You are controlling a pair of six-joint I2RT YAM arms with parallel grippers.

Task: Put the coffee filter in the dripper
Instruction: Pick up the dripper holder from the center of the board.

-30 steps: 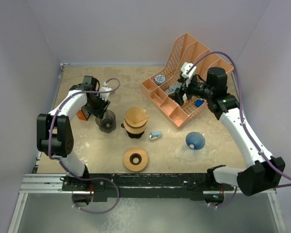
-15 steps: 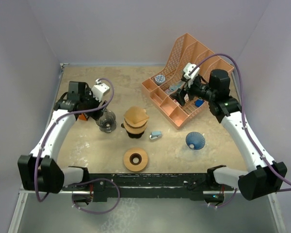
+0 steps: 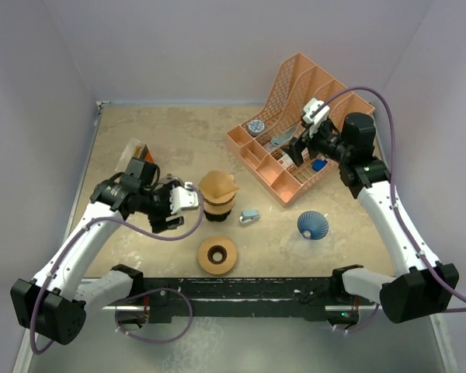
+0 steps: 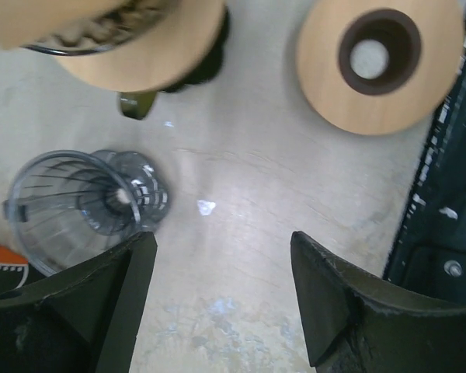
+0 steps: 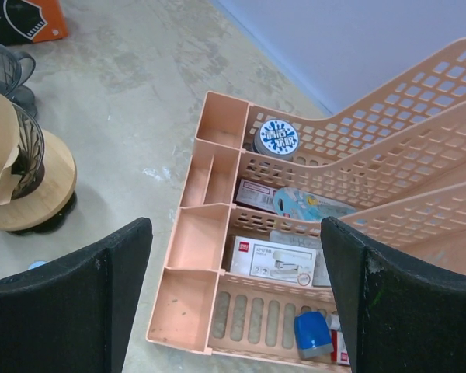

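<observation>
A brown paper coffee filter [image 3: 217, 185] sits in a dark dripper on a round wooden stand [image 5: 39, 190] at mid table. A clear glass dripper [image 4: 85, 202] stands just left of it, right beside my left finger [image 4: 101, 303]. My left gripper [image 3: 167, 211] [image 4: 221, 241] hovers over bare table, open and empty. In the top view it covers the glass dripper. A blue ribbed cone dripper [image 3: 312, 224] stands to the right. My right gripper [image 3: 295, 151] [image 5: 237, 225] hangs open and empty above the organizer tray.
A peach desk organizer [image 3: 291, 124] at the back right holds a stapler box [image 5: 276, 260] and small items. A wooden ring [image 3: 217, 255] [image 4: 380, 62] lies near the front edge. An orange filter packet [image 3: 137, 151] lies back left, a small blue-white object [image 3: 249, 216] at mid table.
My left arm swung from the back left toward the front, above the glass dripper, and its jaws opened wider. The right gripper drifted slightly right and opened a little more.
</observation>
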